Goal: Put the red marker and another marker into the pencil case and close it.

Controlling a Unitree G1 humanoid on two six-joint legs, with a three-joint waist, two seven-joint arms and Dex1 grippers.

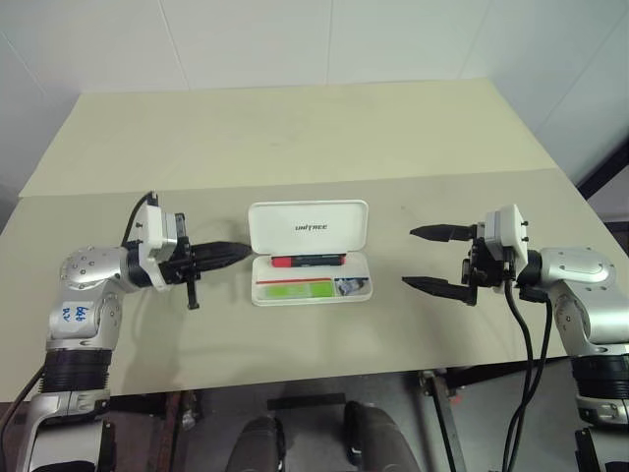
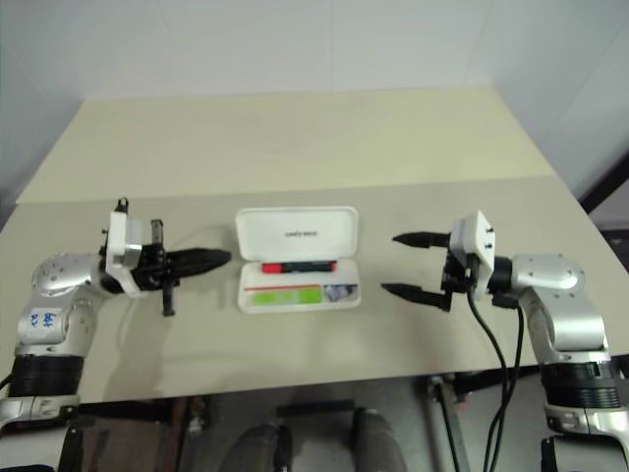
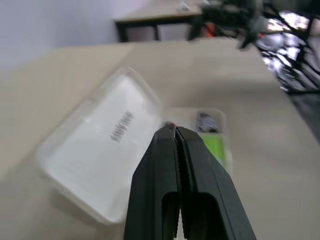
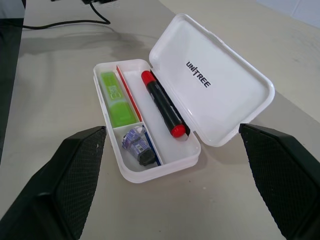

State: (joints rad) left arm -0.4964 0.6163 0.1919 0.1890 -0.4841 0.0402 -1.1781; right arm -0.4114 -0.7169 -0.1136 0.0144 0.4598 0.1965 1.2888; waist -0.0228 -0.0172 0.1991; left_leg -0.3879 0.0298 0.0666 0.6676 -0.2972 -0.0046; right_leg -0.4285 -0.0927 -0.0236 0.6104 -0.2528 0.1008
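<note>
**Both markers in the open case, lid still up**

On the left, the left pincer (image 1: pixel 234 254) is seen with its two black fingers pressed together, nothing between them. It is held level above the beige tabletop (image 1: pixel 295 138), its tip pointing toward the left end of the case and close to it without touching.

At the middle of the tabletop one white, flat, rectangular hard plastic pencil case (image 1: pixel 313 278) with rounded corners is lying open. Its hinged lid (image 1: pixel 309 227), printed "UNITREE", is tilted back on the far side. Inside the tray, two markers are counted. One slim red marker (image 4: pixel 163 104) with a black mid-section is lying lengthwise in the compartment next to the hinge. One stubby lime-green marker (image 4: pixel 114 99) is lying in the long compartment on the near side, parted from the red one by a thin red divider line. One small dark grey and bluish object (image 4: pixel 139 146) is resting in the small compartment at the right end of the tray, beside the green marker.

On the right, the right pincer (image 1: pixel 432 260) is held wide open and empty, its two fingers spread well apart, pointing toward the right end of the case and well clear of it.
</note>
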